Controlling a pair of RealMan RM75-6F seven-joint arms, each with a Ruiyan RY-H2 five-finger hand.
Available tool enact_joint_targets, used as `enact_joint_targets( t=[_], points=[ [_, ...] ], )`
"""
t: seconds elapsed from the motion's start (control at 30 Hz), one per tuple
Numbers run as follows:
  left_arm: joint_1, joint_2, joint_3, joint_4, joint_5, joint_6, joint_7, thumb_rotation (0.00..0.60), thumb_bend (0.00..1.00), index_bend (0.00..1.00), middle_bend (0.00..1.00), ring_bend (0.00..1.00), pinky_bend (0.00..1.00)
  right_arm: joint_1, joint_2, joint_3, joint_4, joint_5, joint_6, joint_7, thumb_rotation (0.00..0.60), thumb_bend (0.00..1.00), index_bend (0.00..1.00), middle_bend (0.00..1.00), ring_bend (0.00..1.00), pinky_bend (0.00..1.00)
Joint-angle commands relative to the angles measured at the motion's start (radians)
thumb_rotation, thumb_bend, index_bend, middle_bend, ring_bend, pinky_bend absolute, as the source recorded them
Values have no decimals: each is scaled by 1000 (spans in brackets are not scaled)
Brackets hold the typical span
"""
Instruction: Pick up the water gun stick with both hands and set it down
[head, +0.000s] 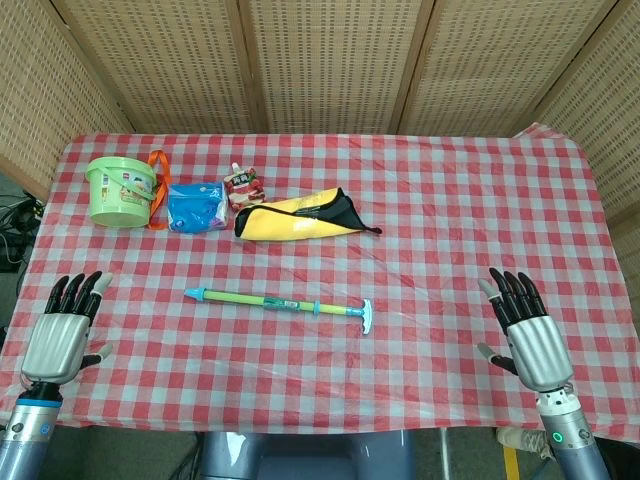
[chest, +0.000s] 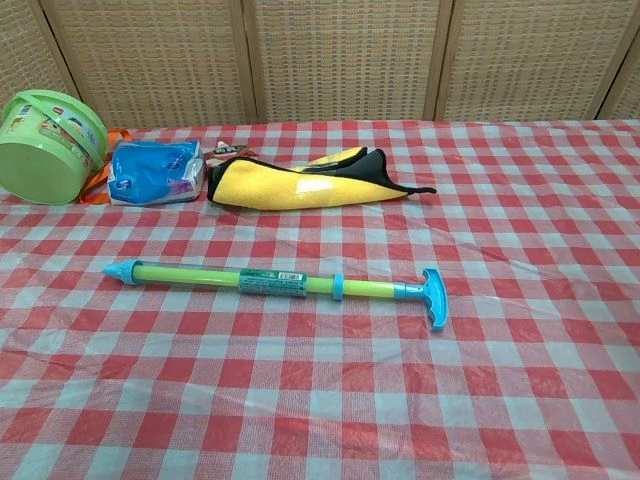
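The water gun stick (head: 280, 303) (chest: 280, 283) lies flat on the checked tablecloth, green-yellow tube with a blue nozzle at the left end and a blue T-handle at the right. My left hand (head: 68, 330) hovers at the table's front left, fingers spread, holding nothing, well left of the nozzle. At the front right my right hand (head: 525, 330) is also spread and empty, far right of the T-handle. Neither hand shows in the chest view.
Behind the stick lie a yellow-and-black pouch (head: 298, 219) (chest: 300, 183), a blue packet (head: 195, 207) (chest: 152, 172), a small red-white sachet (head: 243, 186) and a green bucket (head: 122, 190) (chest: 45, 145) with an orange strap. Wicker screens stand behind the table (head: 450, 220).
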Motion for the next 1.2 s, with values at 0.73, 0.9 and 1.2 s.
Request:
enact_joint_targets(
  t=[0.73, 0.9, 1.2],
  points=[
    [9, 8, -13, -5, 36, -27, -38, 600, 2, 0, 0, 0, 0, 2, -11, -2, 8, 6, -26, -1, 600, 116, 36, 0, 0, 0],
    [14, 10, -14, -6, 44, -27, -45, 600, 2, 0, 0, 0, 0, 16, -23, 11, 2, 9, -37, -4, 600, 116, 46, 0, 0, 0],
    [14, 6, -30, -1, 28, -41, -60, 600, 4, 0, 0, 0, 0, 140, -76, 91, -121, 93, -223, -155, 600, 116, 67, 0, 0, 0]
  ],
)
